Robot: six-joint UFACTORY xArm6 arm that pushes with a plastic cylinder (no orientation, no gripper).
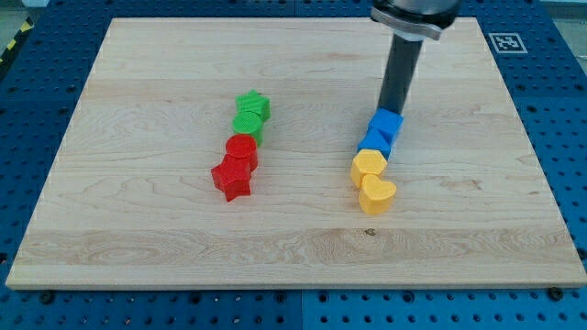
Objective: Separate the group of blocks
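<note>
Camera view: two rows of blocks and our rod

Camera view shows our dark rod coming down from the view's top. We have no claw, so nothing spreads or pinches; my tip (394, 109) is just the rod's plain end. It sits right behind the top blue block (387, 122), and we cannot tell if it touches it.

Just below that block is a second blue block (374, 140), touching it. Next comes a yellow block (369, 165) with flat sides, and then a yellow heart (377, 194). These four touch one another in a short row that leans toward the view's bottom.

Well apart, toward the view's left, is another row. A green star (253, 105) is at its top, with a round green block (248, 126) under it. Then comes a round red block (241, 149), and a red star (232, 178) at the bottom. These four also touch.

All the blocks lie on a pale wooden board (147, 110). Around the board is a blue table with holes (559, 119). A small black and white tag (505, 41) is at the board's top right corner.
</note>
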